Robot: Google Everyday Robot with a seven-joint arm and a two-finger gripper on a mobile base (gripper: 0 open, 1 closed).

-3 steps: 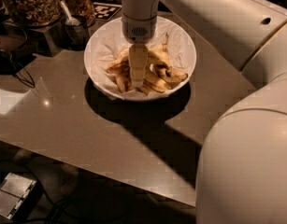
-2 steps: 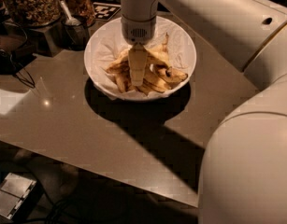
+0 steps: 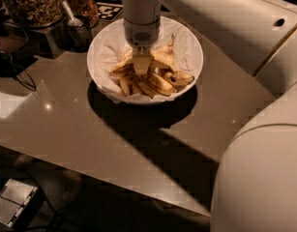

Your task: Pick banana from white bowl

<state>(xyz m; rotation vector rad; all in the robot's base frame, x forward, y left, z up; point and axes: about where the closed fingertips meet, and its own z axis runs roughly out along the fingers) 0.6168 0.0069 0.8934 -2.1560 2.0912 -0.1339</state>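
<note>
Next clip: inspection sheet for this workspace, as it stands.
Surface: grey-brown tabletop, partly shadowed.
Job's things: wide glossy white bowl, paper-lined, holding several bananas; curved pale-yellow banana with a dark end lies at the pile's right.
Clutter: glass jars of nuts and a dark cup with a spoon, back left.
Grippers: end effector down inside the bowl, over the pile's middle.
Cables: thin dark cable on the table's left edge.
Surroundings: grey box on the floor, lower left.

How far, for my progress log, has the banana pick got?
Done: the approach. The claw sits low in the bowl, beside the other bananas. In hand: the grasp on the banana; whether it is gripped cannot be seen. Left: the lift, since the banana lies in the bowl, not raised.
</note>
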